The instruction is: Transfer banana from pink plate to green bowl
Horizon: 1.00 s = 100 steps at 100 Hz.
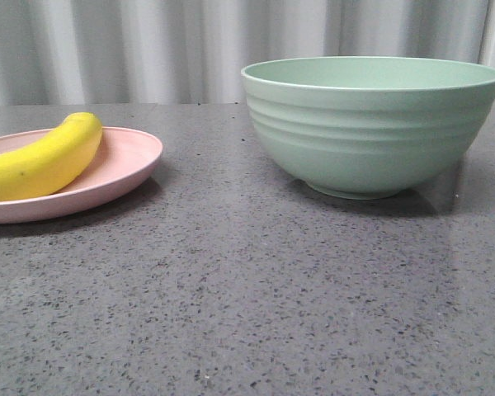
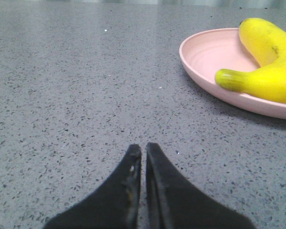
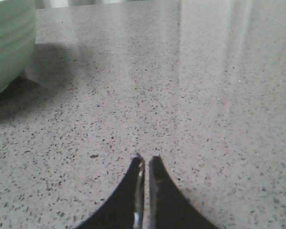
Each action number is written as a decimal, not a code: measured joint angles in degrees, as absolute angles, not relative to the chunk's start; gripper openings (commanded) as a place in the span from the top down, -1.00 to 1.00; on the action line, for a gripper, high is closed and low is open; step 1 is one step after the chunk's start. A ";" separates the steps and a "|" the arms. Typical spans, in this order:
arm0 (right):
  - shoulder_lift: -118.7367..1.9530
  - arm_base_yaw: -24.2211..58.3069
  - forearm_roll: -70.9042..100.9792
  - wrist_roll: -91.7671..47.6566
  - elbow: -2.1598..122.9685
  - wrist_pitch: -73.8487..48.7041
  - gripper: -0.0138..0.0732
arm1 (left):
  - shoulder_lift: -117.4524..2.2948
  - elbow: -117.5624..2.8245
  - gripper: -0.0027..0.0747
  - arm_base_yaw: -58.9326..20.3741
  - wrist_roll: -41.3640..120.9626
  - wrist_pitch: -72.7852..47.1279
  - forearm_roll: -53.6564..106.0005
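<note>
On the grey speckled stone-look table [image 1: 256,280] a broad bare stretch of surface lies between the shallow, glossy, pale pink round plate [image 1: 124,169] at the left and the large, deep, mint-green ridged bowl [image 1: 371,124] at the right; the two stand well apart, and the near half of the table in front of them is open too. The plate runs off the left edge of the front view, so its full outline cannot be seen there. The smooth, bright yellow, curved plastic-looking banana [image 1: 45,161] lies on the pink plate, one end up near the plate's far rim; in the left wrist view its greenish end [image 2: 231,79] rests inside the near rim. There is one banana, one plate and one bowl. Behind the table hangs a pale pleated curtain [image 1: 148,49]. The left gripper [image 2: 143,151] hovers low over bare table, near the plate but clear of it, its two black fingertips pressed almost together with nothing between them. The right gripper [image 3: 146,162] is likewise clenched and empty over bare table, with the bowl's side some way off.
</note>
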<state>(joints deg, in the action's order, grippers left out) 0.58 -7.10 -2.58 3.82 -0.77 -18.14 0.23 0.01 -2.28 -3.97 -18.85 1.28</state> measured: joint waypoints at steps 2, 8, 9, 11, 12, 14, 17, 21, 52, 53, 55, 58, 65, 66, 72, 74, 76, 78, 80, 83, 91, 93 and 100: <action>0.58 -7.10 -2.58 3.82 -0.77 -18.14 0.85 | 0.23 0.01 0.98 -2.28 -3.97 -18.85 1.28; 0.58 -7.10 -2.58 3.82 -0.77 -18.14 0.85 | 0.23 0.01 0.98 -2.28 -3.97 -18.85 1.28; 0.58 -7.10 -2.58 3.82 -0.77 -18.14 0.85 | 0.23 0.01 0.98 -2.28 -3.97 -18.85 1.28; 0.58 -7.10 -2.58 3.82 -0.77 -18.14 0.85 | 0.23 0.01 0.98 -2.28 -3.97 -18.85 1.28; 0.58 -7.10 -2.58 3.82 -0.77 -18.14 0.85 | 0.23 0.01 0.98 -2.28 -3.97 -18.85 1.28; 0.58 -7.10 -2.58 3.82 -0.77 -18.14 0.85 | 0.23 0.01 0.98 -2.28 -3.97 -18.85 1.28; 0.58 -7.10 -2.58 3.82 -0.77 -18.14 0.85 | 0.23 0.01 0.98 -2.28 -3.97 -18.85 1.28; 0.58 -7.10 -2.58 3.82 -0.77 -18.14 0.85 | 0.23 0.01 0.98 -2.28 -3.97 -18.85 1.28; 0.58 -7.10 -2.58 3.82 -0.77 -18.14 0.85 | 0.23 0.01 0.98 -2.28 -3.97 -18.85 1.28; 0.58 -7.10 -2.58 3.82 -0.77 -18.14 0.85 | 0.23 0.01 0.98 -2.28 -3.97 -18.85 1.28; 0.58 -7.10 -2.58 3.82 -0.77 -18.14 0.85 | 0.23 0.01 0.98 -2.28 -3.97 -18.85 1.28; 0.58 -7.10 -2.58 3.82 -0.77 -18.14 0.85 | 0.23 0.01 0.98 -2.28 -3.97 -18.85 1.28; 0.58 -7.10 -2.58 3.82 -0.77 -18.14 0.85 | 0.23 0.01 0.98 -2.28 -3.97 -18.85 1.28; 0.58 -7.10 -2.58 3.82 -0.77 -18.14 0.85 | 0.23 0.01 0.98 -2.28 -3.97 -18.85 1.28; 0.58 -7.10 -2.58 3.82 -0.77 -18.14 0.85 | 0.23 0.01 0.98 -2.28 -3.97 -18.85 1.28; 0.58 -7.10 -2.58 3.82 -0.77 -18.14 0.85 | 0.23 0.01 0.98 -2.28 -3.97 -18.85 1.28; 0.58 -7.10 -2.58 3.82 -0.77 -18.14 0.85 | 0.23 0.01 0.98 -2.28 -3.97 -18.85 1.28; 0.58 -7.10 -2.58 3.82 -0.77 -18.14 0.85 | 0.23 0.01 0.98 -2.28 -3.97 -18.85 1.28; 0.58 -7.10 -2.58 3.82 -0.77 -18.14 0.85 | 0.23 0.01 0.98 -2.28 -3.97 -18.85 1.17; 0.58 -7.10 -2.58 3.82 -0.77 -18.14 0.85 | 0.23 0.01 0.98 -2.28 -3.97 -18.85 1.02; 0.58 -7.10 -2.58 3.82 -0.77 -18.14 0.85 | 0.23 0.01 0.98 -2.28 -3.97 -18.74 0.65; 0.58 -7.10 -2.58 3.82 -0.77 -18.14 0.85 | 0.23 0.01 0.98 -2.28 -3.97 -18.74 0.49; 0.58 -7.10 -2.58 3.82 -0.77 -18.14 0.85 | 0.23 0.01 0.98 -2.28 -3.97 -18.74 0.37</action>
<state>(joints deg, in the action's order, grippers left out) 0.58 -7.10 -2.58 3.82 -0.77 -18.14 0.23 0.01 -2.28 -3.97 -18.74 0.37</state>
